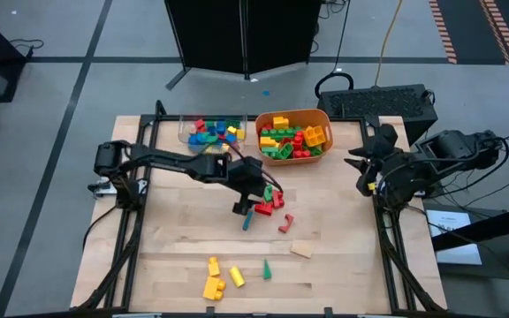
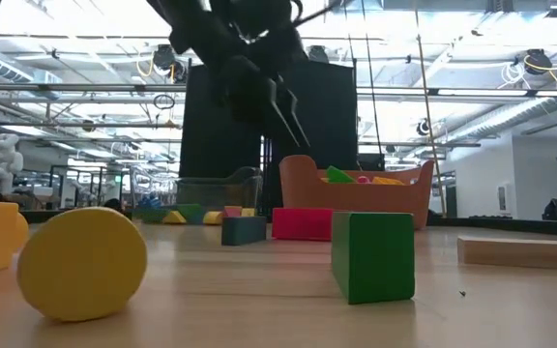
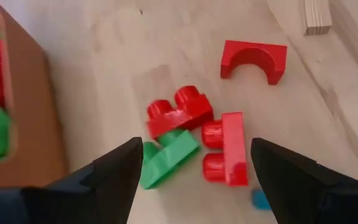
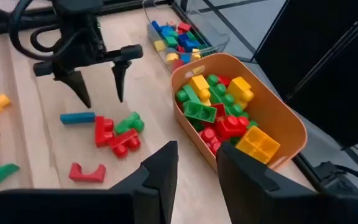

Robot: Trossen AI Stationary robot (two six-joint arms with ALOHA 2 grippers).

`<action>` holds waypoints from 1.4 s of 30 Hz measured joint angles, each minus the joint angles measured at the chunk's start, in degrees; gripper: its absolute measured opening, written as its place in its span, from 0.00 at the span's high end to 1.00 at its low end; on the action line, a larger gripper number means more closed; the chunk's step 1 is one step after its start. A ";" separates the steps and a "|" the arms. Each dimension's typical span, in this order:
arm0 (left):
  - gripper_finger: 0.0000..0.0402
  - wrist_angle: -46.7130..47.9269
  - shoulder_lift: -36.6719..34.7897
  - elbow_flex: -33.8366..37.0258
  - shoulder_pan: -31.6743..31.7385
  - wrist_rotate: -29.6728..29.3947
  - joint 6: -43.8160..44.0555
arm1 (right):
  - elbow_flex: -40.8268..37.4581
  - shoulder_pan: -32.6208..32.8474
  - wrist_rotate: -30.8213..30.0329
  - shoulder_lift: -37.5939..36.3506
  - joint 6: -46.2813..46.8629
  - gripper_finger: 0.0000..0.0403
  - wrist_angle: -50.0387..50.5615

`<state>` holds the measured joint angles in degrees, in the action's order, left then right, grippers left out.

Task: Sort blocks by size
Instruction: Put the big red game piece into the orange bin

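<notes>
Here the left claw hangs mid-frame, fingers apart, over loose red and green blocks (straddling to pick); right claw, fingers slightly apart and empty, waits at the counter's right edge.

Orange tub, clear tray, table

Toward the far edge of the table, side by side: tray on the left, tub on the right, each with blocks inside. Near the middle, just nearer than the tub, a small cluster of blocks; an arch block slightly nearer and to the right. Farther right and nearer, a wooden piece. Along the near edge, left of centre, another group of blocks. Left gripper over the left side of the cluster, jaws spread. Right gripper at the right edge, well apart.
</notes>
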<state>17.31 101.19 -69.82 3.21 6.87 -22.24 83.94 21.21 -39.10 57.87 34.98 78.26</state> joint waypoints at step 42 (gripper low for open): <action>0.59 -4.70 15.91 -1.98 -2.15 0.98 26.24 | 0.00 0.00 0.23 -0.11 0.54 0.74 6.93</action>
<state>12.62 117.10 -71.80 1.07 7.85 3.99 83.94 21.21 -38.86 57.76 35.53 85.19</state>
